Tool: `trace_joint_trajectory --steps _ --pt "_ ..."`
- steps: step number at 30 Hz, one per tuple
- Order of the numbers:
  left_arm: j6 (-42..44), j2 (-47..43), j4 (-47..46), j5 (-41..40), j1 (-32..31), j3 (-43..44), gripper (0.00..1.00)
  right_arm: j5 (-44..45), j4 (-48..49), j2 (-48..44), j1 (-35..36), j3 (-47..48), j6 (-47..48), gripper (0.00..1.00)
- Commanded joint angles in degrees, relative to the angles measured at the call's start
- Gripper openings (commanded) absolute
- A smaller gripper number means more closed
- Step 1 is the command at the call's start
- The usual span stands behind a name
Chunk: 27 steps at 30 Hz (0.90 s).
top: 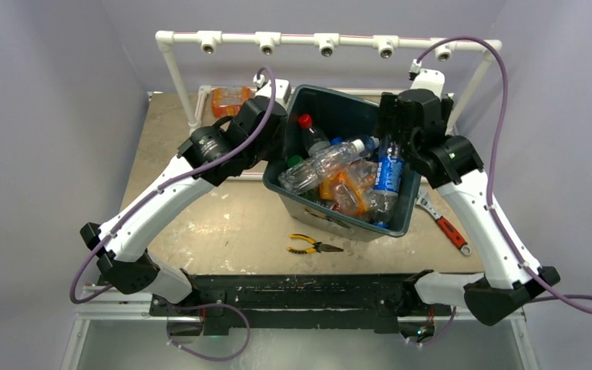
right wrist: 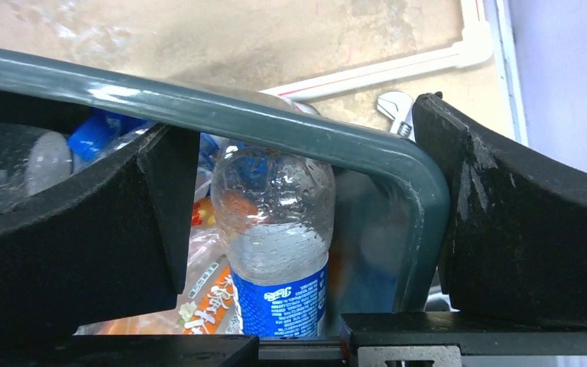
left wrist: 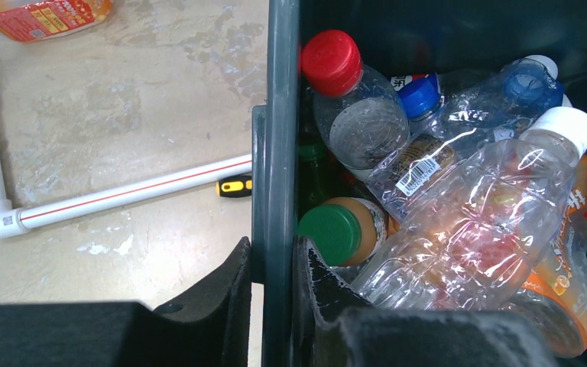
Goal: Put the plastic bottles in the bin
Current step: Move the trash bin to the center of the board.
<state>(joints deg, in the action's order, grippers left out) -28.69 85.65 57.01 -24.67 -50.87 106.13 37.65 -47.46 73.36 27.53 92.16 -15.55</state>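
Tabletop (top: 223, 223) of beige board, scuffed and blotched with pale stains, boxed in by plain lilac-grey walls (top: 46, 116). At the far edge, a white pipe frame (top: 324, 38) with a row of fittings along its top bar. On the near part of the board, yellow-handled pliers (top: 312, 247) just in front of the bin. Red-handled wrench (top: 449, 227) off to the bin's right, beside the right arm.

Bin (top: 354, 223) toward the far middle of the tabletop: dark teal, rectangular, tapering walls, thick rounded rim. Heaped nearly to the rim with plastic bottles (top: 339, 173) (mostly crushed or lying crosswise). Clear crushed bottle (left wrist: 489, 222) with a white cap on top of the heap. Red-capped bottle (left wrist: 351, 99) against the left wall, green-capped bottle (left wrist: 344, 229) next to it along the same wall. Blue-labelled bottle (right wrist: 275, 252) propped near the right corner, orange ones wedged between. One more orange bottle (top: 230, 100) outside, lying on the tabletop by the foot of the pipe frame at far left, apart from the bin.

Left gripper (left wrist: 271, 264) clenched on the bin's left wall, one finger outside, one inside. Right gripper (right wrist: 306, 191) spread wide over the bin's right corner, one finger inside the rim and one outside, grasping nothing; blue-labelled bottle in the gap between the fingers.
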Motion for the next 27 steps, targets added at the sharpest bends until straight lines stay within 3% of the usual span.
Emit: trace_joint_trajectory --steps 1,4,9,20,27 --pt "-2.46 1.84 -14.34 13.32 -0.87 -1.5 0.0 -11.13 19.1 -7.47 3.14 -3.84 -1.54 0.99" --pt "-2.33 1.85 -14.11 13.76 -0.4 -1.64 0.0 -17.57 24.64 -12.78 3.11 -5.38 -0.83 0.99" --pt "-2.66 2.15 -14.77 15.18 -0.35 -2.54 0.0 -21.82 25.57 -15.0 3.06 -1.78 -2.3 0.99" --pt "-3.86 0.1 -14.65 17.5 -0.38 -0.94 0.0 -8.72 18.0 -10.29 3.15 -1.04 -3.27 0.99" --pt "-6.33 -3.51 -14.96 20.51 -0.45 2.85 0.0 -12.7 13.62 -5.81 2.72 1.1 -6.93 0.99"
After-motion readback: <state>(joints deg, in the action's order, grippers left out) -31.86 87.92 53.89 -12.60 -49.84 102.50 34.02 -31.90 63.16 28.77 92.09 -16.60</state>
